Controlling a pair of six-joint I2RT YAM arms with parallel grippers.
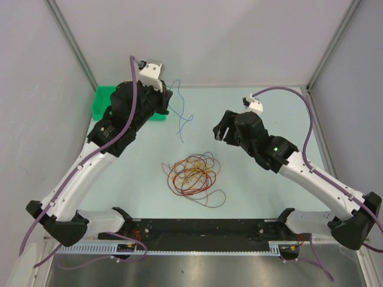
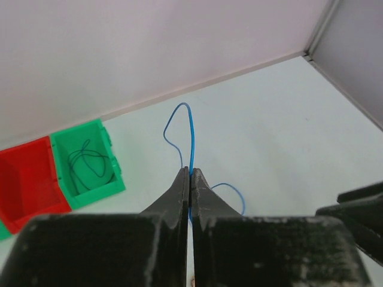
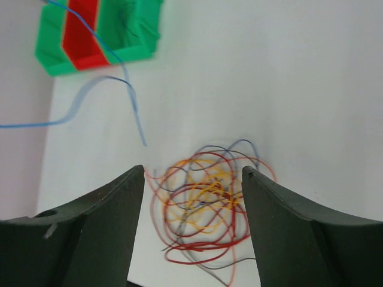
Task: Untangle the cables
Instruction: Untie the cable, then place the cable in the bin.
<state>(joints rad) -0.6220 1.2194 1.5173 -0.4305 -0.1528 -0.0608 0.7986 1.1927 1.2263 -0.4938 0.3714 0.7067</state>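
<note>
Your left end effector (image 2: 189,174) is clenched on one blue cable (image 2: 191,134), which trails free beside the green bin (image 2: 96,190). Sorting that strand looks like the step in hand, so next carry it over a bin and let go. The tangle (image 1: 192,173) lies on the table (image 1: 257,191), with your right end effector (image 3: 192,173) released above it. Both wrist views show the red bin (image 2: 42,209), and the left view shows a dark cable inside the green one.
</note>
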